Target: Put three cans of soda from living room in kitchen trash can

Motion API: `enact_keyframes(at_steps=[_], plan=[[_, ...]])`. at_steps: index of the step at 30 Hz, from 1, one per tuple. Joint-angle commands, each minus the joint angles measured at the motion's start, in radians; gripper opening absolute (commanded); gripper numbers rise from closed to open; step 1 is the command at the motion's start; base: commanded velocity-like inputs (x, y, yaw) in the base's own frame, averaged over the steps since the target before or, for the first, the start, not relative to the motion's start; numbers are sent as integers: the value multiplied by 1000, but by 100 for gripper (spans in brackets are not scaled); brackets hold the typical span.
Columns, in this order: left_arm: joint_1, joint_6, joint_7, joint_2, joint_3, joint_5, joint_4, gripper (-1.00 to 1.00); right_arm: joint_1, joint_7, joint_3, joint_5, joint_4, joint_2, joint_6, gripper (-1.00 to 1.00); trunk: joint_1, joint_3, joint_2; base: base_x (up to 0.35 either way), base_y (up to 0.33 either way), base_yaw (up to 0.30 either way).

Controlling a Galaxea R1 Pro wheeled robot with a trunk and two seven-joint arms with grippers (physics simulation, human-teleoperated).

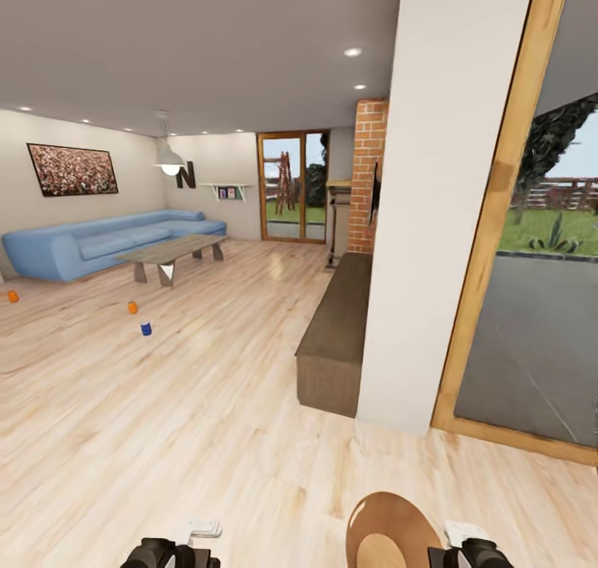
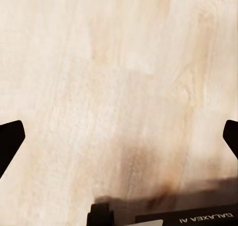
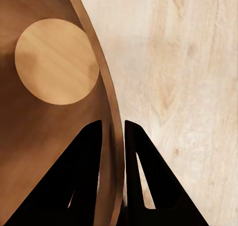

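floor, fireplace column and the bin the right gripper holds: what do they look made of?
Floor: pale wood planks, light sheen, visible grain. Fireplace column: red brick, mortar lines show. Tash can pinched at its rim by the right gripper: smooth brown, copper-toned wall; could be metal or plastic, the render leaves it open.

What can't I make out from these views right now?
- Small blue thing on the floor, head view: too small to identify.
- Two orange cans: too far for detail.
- Trash can, head view: bottom edge cuts it off.
- Left gripper, left wrist view: fingers mostly off-frame.
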Motion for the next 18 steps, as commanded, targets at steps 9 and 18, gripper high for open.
enact_keyframes(at_steps=[9,18], plan=[[-1,2,1,1,1,-1,0,100,0,-1,-2,-6,0,16,-1,-100,0,5,0,204,171,-169],[0,2,3,0,0,-2,0,100,0,-6,-4,-4,1,22,-6,-100,0,6,0,24,21,-25]])
